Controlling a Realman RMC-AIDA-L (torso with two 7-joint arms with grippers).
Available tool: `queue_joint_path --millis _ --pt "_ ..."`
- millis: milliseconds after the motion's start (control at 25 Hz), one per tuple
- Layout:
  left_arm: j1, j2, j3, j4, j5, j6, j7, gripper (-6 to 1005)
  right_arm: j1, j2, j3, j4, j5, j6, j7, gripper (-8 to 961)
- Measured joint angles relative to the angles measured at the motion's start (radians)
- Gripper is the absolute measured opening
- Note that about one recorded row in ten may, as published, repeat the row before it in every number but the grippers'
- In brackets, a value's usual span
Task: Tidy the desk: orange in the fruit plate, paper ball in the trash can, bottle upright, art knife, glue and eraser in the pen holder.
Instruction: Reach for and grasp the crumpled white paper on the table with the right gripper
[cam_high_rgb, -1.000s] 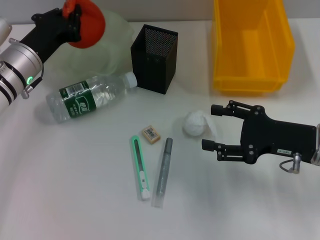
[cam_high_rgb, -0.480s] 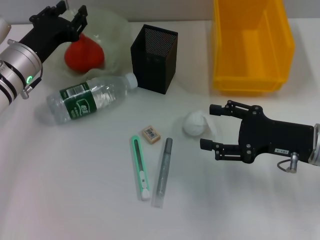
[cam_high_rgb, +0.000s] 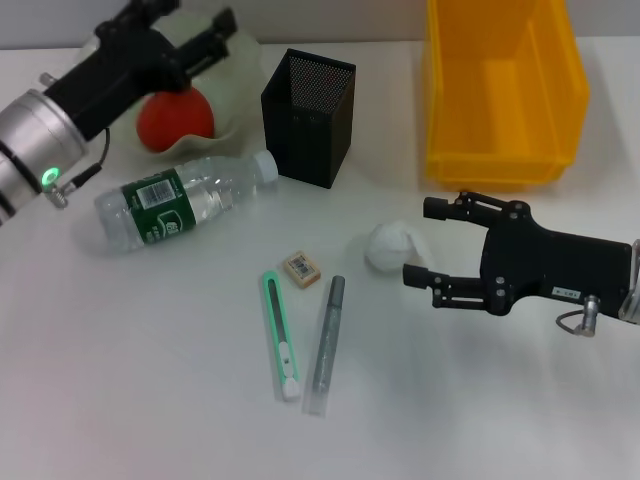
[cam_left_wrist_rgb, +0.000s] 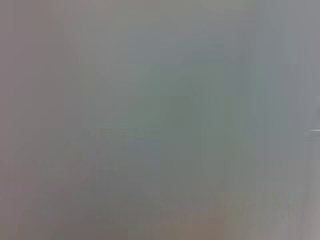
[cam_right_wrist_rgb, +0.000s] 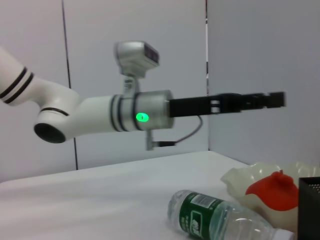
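— So, nearest the robot?
— Knife (cam_high_rgb: 281, 336) and glue (cam_high_rgb: 326, 346) lie side by side on the desk (cam_high_rgb: 120, 380), the eraser (cam_high_rgb: 302, 268) just beyond them.
— And the right gripper (cam_high_rgb: 425, 242)?
— Fingers spread, well above the desk, their tips higher than the paper ball (cam_high_rgb: 388, 247) (not closed on it).
— Farther back?
— Bottle (cam_high_rgb: 178, 201) on its side, then the holder (cam_high_rgb: 309, 117) and yellow bin (cam_high_rgb: 500, 90).
— The orange (cam_high_rgb: 175, 118)?
— Sitting in the plate (cam_high_rgb: 235, 75). Left gripper (cam_high_rgb: 190, 30) hangs above it, fingers apart, holding nothing.
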Motion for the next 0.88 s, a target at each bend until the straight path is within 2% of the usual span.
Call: queue_joint_path --millis 40,80,160,200,240,280,400,440,520,640,880 --pt "0.05 0.003 0.099 0.092 0.03 0.085 -0.091 782 0.0 -0.001 0.004 0.0 0.0 0.0 0.002 832" --pt "0.05 0.003 0.099 0.092 0.03 0.085 -0.091 802 0.0 -0.001 0.007 0.0 0.0 0.0 0.003 832" --pt "0.088 0.007 0.164 0.163 0.053 0.15 -0.153 843 0.0 -0.001 0.013 -0.001 0.0 -0.004 0.009 832" --pt "0.115 0.013 0.199 0.203 0.072 0.196 -0.185 843 0.0 -0.002 0.016 -0.002 0.001 -0.006 0.014 832" --pt "0.148 0.029 0.229 0.247 0.11 0.29 -0.226 843 0.002 -0.003 0.02 -0.006 0.001 -0.008 0.031 832" --pt "0.148 0.029 0.229 0.247 0.11 0.29 -0.226 843 0.002 -0.003 0.02 -0.006 0.001 -0.008 0.031 832" --pt "0.17 0.062 0.235 0.251 0.172 0.41 -0.254 843 0.009 -0.008 0.019 -0.009 0.001 -0.01 0.059 832" --pt "0.181 0.077 0.232 0.249 0.231 0.46 -0.263 843 0.014 -0.011 0.016 -0.011 0.001 -0.013 0.07 832" --pt "0.187 0.08 0.231 0.248 0.26 0.473 -0.264 843 0.016 -0.012 0.013 -0.011 0.001 -0.015 0.074 832" --pt "0.204 0.086 0.228 0.249 0.382 0.476 -0.259 843 0.025 -0.016 0.01 -0.017 -0.005 -0.021 0.094 831" --pt "0.224 0.085 0.227 0.249 0.474 0.432 -0.233 843 0.031 -0.026 -0.024 -0.035 -0.012 -0.024 0.137 831"
